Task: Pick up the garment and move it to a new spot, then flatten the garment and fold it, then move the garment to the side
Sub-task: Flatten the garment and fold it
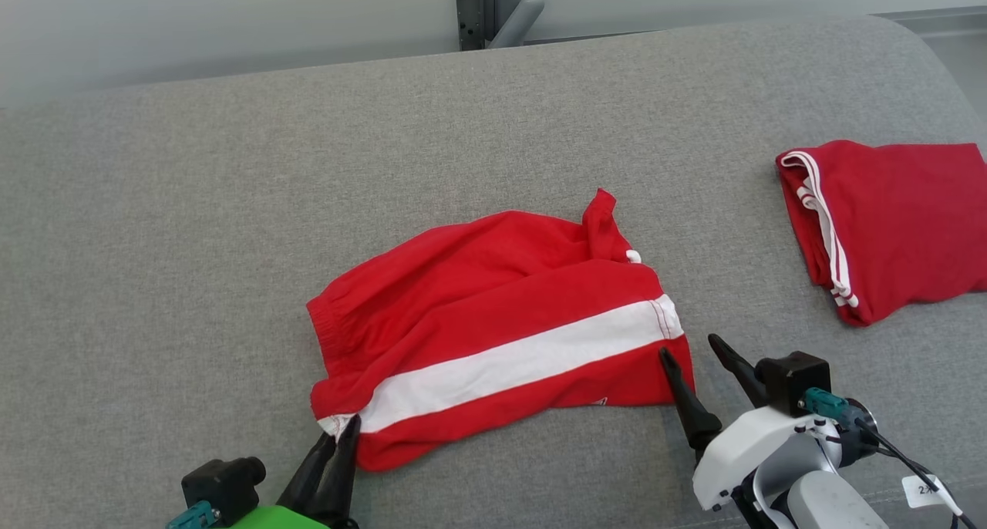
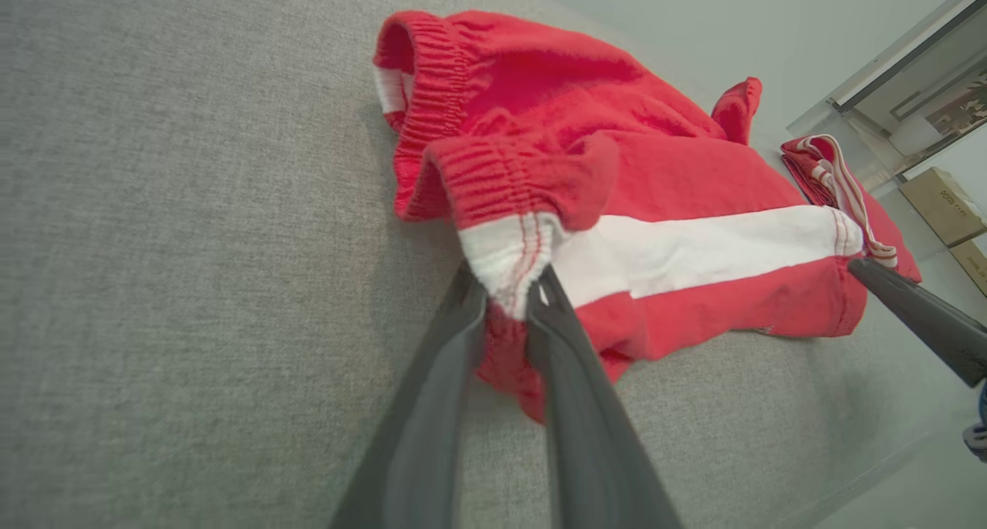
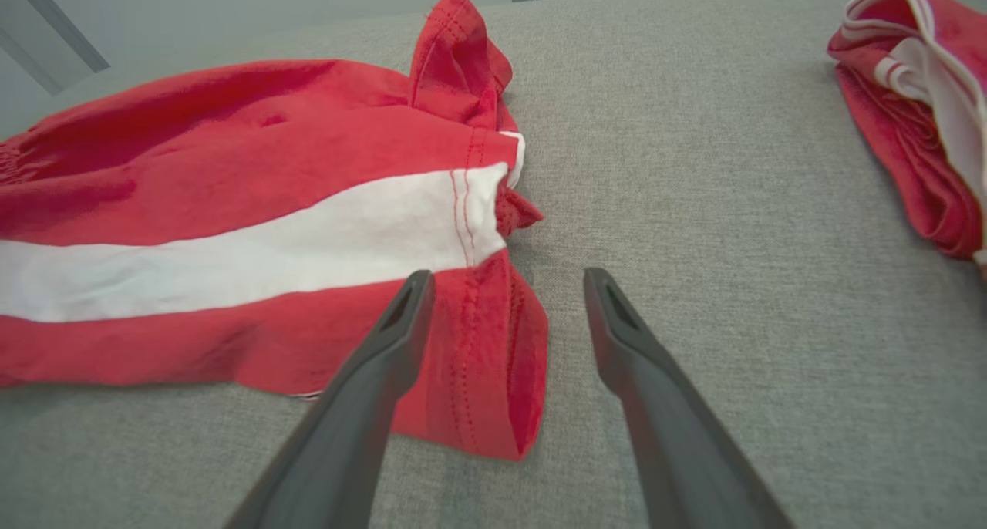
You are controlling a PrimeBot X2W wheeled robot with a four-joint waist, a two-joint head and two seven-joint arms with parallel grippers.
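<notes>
At garment corners: left hand straddles cloth, grip unclear; right hand spread wide.

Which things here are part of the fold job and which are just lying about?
Job: red shorts with white stripe; left gripper, closed on their waistband corner; right gripper, open at their hem.
Lying about: folded red garment at the right; cardboard boxes; metal bracket beyond the far edge.

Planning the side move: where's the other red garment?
Head view, far right on the grey surface: the other garment lies apart from the striped shorts, beyond the right gripper.
</notes>
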